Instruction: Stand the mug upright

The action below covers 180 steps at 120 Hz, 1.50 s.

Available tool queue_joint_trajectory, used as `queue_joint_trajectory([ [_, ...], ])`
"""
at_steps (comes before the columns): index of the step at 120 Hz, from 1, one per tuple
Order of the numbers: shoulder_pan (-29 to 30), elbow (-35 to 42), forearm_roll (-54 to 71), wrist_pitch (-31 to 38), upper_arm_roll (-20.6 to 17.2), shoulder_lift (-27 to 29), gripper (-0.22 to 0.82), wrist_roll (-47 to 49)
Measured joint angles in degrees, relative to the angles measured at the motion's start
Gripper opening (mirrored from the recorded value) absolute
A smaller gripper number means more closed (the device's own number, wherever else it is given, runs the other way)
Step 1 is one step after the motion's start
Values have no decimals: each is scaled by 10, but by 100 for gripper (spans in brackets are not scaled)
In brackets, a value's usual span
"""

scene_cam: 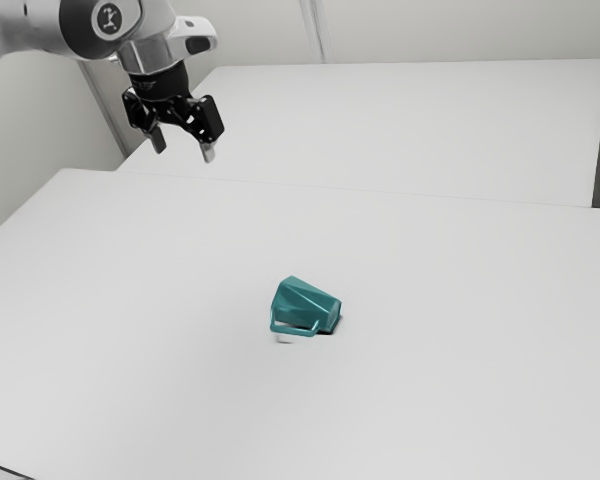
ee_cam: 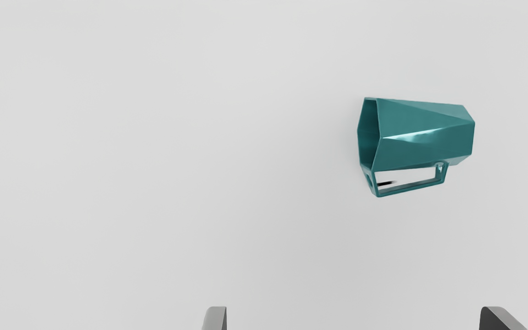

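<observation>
Fingertips (ee_cam: 216, 318) of the black two-finger gripper (scene_cam: 184, 150) stand nearest the wrist camera, parted wide. They hang above the white tabletop (scene_cam: 160, 350), well apart from the teal faceted mug (scene_cam: 305, 305), while the Franka arm (scene_cam: 30, 25) reaches in from the exterior view's upper left. Tipped onto its side, the mug lies on the tabletop, its broader end toward the exterior view's left and its narrower base toward that view's right. Its angular handle (ee_cam: 410, 188) juts out sideways, on the side toward the fingertips in the wrist view, where the hollow mouth (ee_cam: 368, 133) also shows.
</observation>
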<state>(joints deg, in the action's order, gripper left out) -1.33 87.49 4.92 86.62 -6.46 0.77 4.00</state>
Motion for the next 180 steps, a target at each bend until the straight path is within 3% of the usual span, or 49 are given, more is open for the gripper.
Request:
queue_joint_trajectory([
  [25,-7,14,-16,21,3,2,60,1],
  [45,-25,83,-80,80,34,16,60,-12],
  [71,5,173,-188,176,70,17,60,-67],
  [91,24,244,-286,248,86,17,60,-133],
  [119,8,326,-443,328,105,15,60,-261],
  [180,20,448,-625,402,107,-3,60,-482],
])
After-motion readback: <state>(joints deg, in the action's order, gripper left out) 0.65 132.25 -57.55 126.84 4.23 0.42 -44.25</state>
